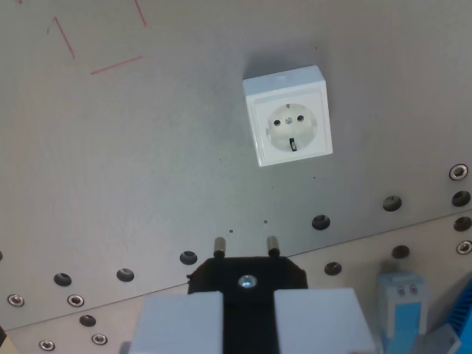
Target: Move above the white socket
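The white socket [289, 118] is a square box with a round recess and two pin holes. It lies on the grey metal plate [133, 184], up and toward the wrist view's right. My gripper [248, 299] is at the bottom centre, its two pale fingers [181, 321] shut on a black plug [247, 276]. The plug's two metal pins [272, 243] point up in the picture. The socket lies beyond the pins and a little toward the wrist view's right, well apart from them.
A row of bolt holes [320, 221] crosses the plate between the plug and the socket. Red marker lines [116, 65] are drawn at the top left. A blue and white part [402, 302] stands at the bottom right.
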Available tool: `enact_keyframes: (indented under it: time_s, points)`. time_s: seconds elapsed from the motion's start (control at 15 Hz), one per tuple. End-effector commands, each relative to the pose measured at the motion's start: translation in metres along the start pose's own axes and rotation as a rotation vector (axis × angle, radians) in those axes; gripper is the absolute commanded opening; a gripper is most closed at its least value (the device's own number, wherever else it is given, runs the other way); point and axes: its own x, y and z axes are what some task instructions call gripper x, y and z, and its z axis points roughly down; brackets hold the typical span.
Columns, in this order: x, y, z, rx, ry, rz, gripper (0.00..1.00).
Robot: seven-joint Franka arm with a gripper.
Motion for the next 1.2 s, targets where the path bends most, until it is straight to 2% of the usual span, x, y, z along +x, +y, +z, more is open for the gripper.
enact_keyframes:
  time_s: [0.07, 0.67, 1.2]
  points:
    - [0.000, 0.000, 0.000, 0.000, 0.000, 0.001, 0.00]
    - [-0.001, 0.001, 0.003, -0.001, 0.002, -0.008, 0.00]
    - [-0.002, 0.004, 0.016, 0.004, 0.042, -0.039, 0.00]
